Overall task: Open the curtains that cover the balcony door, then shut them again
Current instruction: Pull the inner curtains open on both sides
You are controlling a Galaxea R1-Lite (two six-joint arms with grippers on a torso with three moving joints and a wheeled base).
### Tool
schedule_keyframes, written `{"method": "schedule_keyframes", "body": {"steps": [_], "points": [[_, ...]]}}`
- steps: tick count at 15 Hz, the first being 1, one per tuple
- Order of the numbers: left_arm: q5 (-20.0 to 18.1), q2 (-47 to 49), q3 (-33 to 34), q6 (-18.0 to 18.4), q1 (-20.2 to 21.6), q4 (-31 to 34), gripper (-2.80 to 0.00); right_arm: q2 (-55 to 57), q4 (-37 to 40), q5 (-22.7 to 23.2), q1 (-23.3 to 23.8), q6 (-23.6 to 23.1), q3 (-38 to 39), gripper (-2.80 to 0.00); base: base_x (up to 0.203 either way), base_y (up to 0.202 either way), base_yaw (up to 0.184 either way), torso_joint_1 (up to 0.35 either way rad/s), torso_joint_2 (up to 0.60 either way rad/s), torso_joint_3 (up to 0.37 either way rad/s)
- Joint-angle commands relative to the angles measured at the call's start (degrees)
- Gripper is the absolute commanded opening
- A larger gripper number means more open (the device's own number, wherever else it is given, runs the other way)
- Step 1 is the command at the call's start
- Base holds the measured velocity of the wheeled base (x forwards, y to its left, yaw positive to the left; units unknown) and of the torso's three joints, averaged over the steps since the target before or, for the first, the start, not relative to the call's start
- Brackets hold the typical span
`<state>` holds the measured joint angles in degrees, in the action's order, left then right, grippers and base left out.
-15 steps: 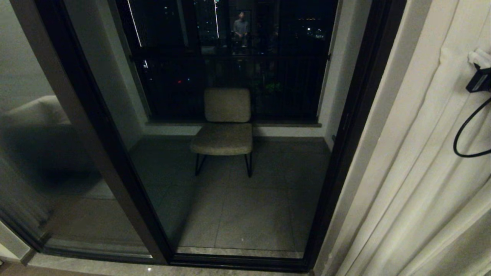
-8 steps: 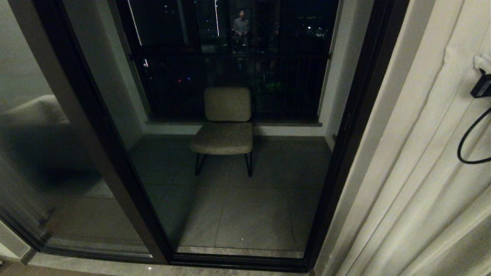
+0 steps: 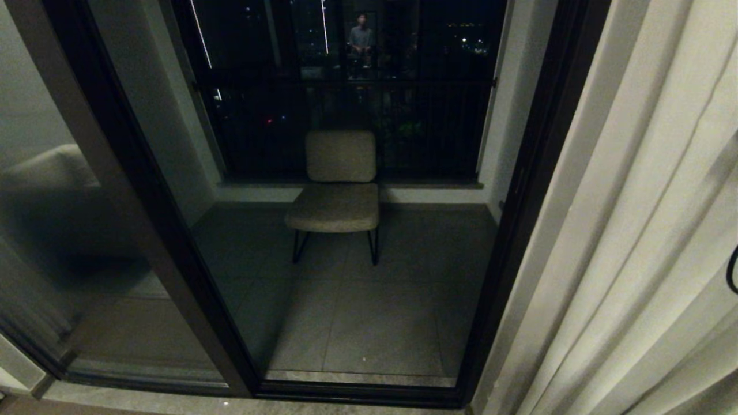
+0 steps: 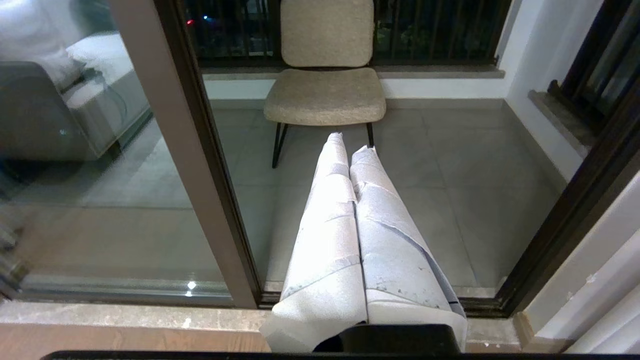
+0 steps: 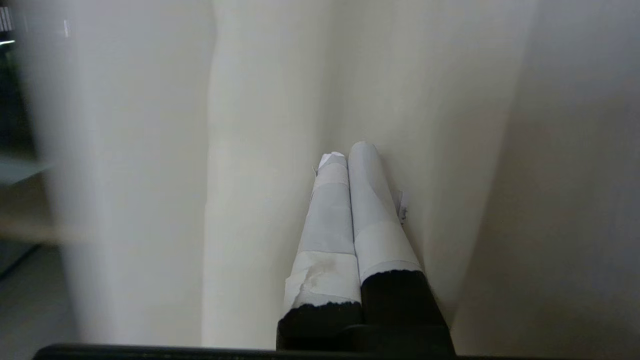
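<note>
The balcony door stands uncovered, with dark frames around clear glass. A cream curtain hangs bunched in pleats at its right side. My right gripper is shut with nothing between its white-taped fingers, and its tips rest in a fold of the curtain. It is out of the head view; only a loop of its black cable shows at the right edge. My left gripper is shut and empty, held low and pointing at the door's glass near the dark frame post.
A beige chair stands on the balcony tiles behind the glass, before a dark railing. A person's reflection shows high in the glass, a sofa's reflection at the left. A cream wall strip separates door and curtain.
My right gripper, seen at the right edge against the curtain, has slid down and right out of the head view. The curtain's pleats have shifted. The left arm is still.
</note>
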<state>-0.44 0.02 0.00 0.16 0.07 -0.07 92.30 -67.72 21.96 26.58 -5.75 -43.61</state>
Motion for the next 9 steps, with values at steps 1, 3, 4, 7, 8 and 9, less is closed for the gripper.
{"method": "schedule_keyframes", "body": {"steps": [1,3,4,7,8,9], "points": [[0.0,0.0,0.0,0.0,0.0,0.0,-2.8,-7.8,-0.2,2.1,0.0,0.0,6.5,-2.8,0.0,0.0,0.0,0.0,0.0,0.0],[0.0,0.0,0.0,0.0,0.0,0.0,-2.8,-11.9,0.0,4.0,0.0,0.0,11.2,-2.8,0.0,0.0,0.0,0.0,0.0,0.0],[0.0,0.0,0.0,0.0,0.0,0.0,-2.8,-14.0,0.3,5.0,-0.1,0.0,13.7,-2.8,0.0,0.0,0.0,0.0,0.0,0.0],[0.0,0.0,0.0,0.0,0.0,0.0,-2.8,-21.3,1.3,7.2,-1.0,-0.1,22.1,-2.8,0.0,0.0,0.0,0.0,0.0,0.0],[0.0,0.0,0.0,0.0,0.0,0.0,-2.8,-23.6,1.6,7.5,-1.9,-0.2,24.7,-2.8,0.0,0.0,0.0,0.0,0.0,0.0],[0.0,0.0,0.0,0.0,0.0,0.0,-2.8,-25.9,2.2,7.5,-3.0,-0.3,27.0,-2.8,0.0,0.0,0.0,0.0,0.0,0.0]]}}
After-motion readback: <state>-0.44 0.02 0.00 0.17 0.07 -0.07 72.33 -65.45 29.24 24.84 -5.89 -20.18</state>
